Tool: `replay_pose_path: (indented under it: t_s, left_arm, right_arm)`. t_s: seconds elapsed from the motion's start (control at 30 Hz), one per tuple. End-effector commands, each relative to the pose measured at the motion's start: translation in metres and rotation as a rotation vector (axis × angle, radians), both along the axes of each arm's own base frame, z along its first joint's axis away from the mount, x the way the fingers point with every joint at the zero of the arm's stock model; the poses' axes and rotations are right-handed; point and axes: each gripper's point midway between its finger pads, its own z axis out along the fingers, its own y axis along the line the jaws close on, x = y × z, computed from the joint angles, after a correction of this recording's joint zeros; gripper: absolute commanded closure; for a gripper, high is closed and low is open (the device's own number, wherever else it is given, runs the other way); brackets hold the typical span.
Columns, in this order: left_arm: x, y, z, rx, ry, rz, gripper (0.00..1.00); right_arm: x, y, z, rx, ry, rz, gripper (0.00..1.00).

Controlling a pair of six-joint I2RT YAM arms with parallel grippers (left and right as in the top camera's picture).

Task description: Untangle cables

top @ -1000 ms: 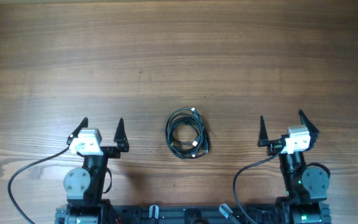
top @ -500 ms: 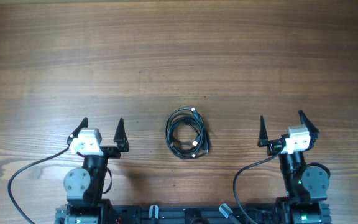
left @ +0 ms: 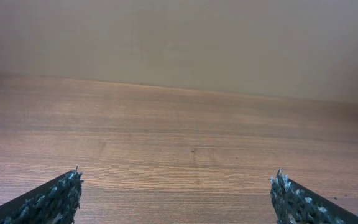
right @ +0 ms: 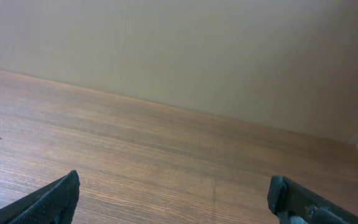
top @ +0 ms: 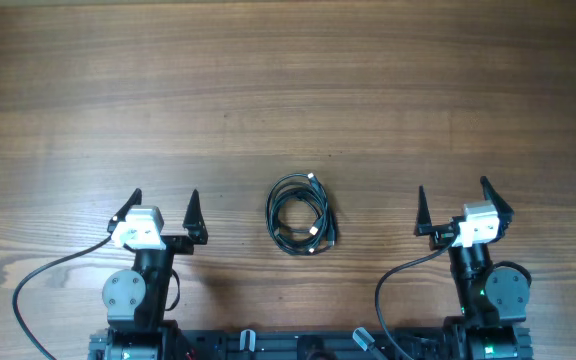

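Left gripper (top: pixel 163 208) and right gripper (top: pixel 453 200) both stand apart and empty; the coiled cables (top: pixel 301 215) lie at their 3 and 9 o'clock, where pinching several strands together risks tightening the tangle.

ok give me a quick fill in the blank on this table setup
1. The cables lie on the table ___ the left gripper and the right gripper.
2. The left gripper's jaws stand wide ___.
3. The right gripper holds ___.

Missing words: between; open; nothing
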Motion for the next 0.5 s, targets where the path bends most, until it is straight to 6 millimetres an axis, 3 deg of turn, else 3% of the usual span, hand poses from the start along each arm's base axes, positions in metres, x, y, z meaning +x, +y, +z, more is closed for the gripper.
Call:
replay_pose_path:
  t_s: [0.0,0.17,0.2,0.27,0.3,0.33,0.37,0.47]
  left_arm:
    - [0.000,0.002,-0.003,0.016,0.004,0.007,0.00]
    - [0.000,-0.004,-0.002,-0.033,0.003,-0.022,0.00]
    - [-0.002,-0.019,0.001,-0.142,0.006,-0.103,0.00]
    - [-0.005,-0.035,0.009,-0.191,-0.009,-0.195,0.00]
    - [-0.012,-0.053,0.015,-0.221,-0.019,-0.312,0.00]
    - [-0.019,-0.070,0.026,-0.236,-0.046,-0.421,0.00]
    - [-0.036,-0.092,0.050,-0.204,-0.140,-0.588,0.00]
    - [-0.051,-0.095,0.094,-0.210,-0.319,-0.643,0.00]
  right_arm:
    - [0.000,-0.002,0.002,-0.010,-0.010,-0.011,0.00]
    - [0.000,-0.002,0.002,-0.010,-0.010,-0.011,0.00]
    - [0.000,-0.002,0.002,-0.010,-0.010,-0.011,0.00]
    - [0.000,-0.002,0.002,-0.010,-0.010,-0.011,0.00]
    - [0.000,-0.002,0.002,-0.010,-0.010,-0.011,0.00]
    - [0.000,-0.002,0.002,-0.010,-0.010,-0.010,0.00]
    - [0.000,-0.002,0.002,-0.010,-0.010,-0.011,0.00]
    - [0.000,-0.002,0.002,-0.010,-0.010,-0.011,0.00]
